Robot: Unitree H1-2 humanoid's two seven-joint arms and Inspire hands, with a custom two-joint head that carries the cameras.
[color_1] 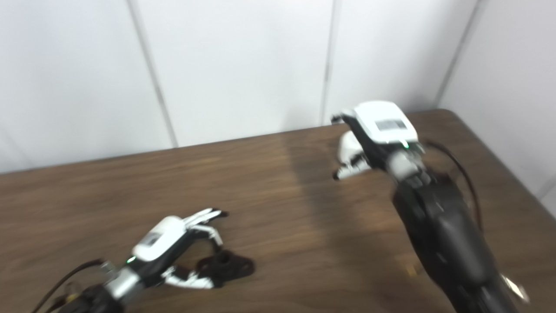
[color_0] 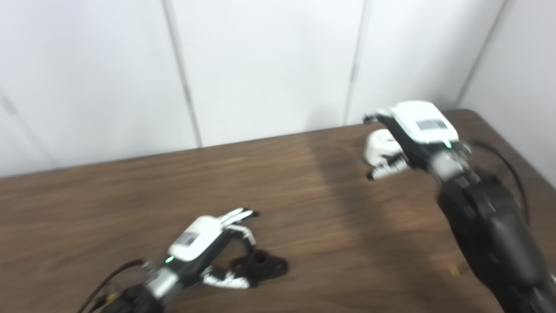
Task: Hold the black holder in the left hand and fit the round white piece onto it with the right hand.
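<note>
While white panels back the wood table (color_0: 304, 195), left robot hand (color_0: 204, 243) spread; right robot hand (color_0: 412, 134) open.

The black holder (color_0: 260, 265) lies on the wooden worktop (color_0: 304, 208) near the front left, at the left hand (color_0: 208, 248). The round white piece (color_0: 382, 145) sits far right, toward the back, by the right hand (color_0: 412, 134).

Left hand (color_0: 204, 243) low, fingers (color_0: 236, 214) spread; right hand (color_0: 412, 134) fingers extended.
</note>
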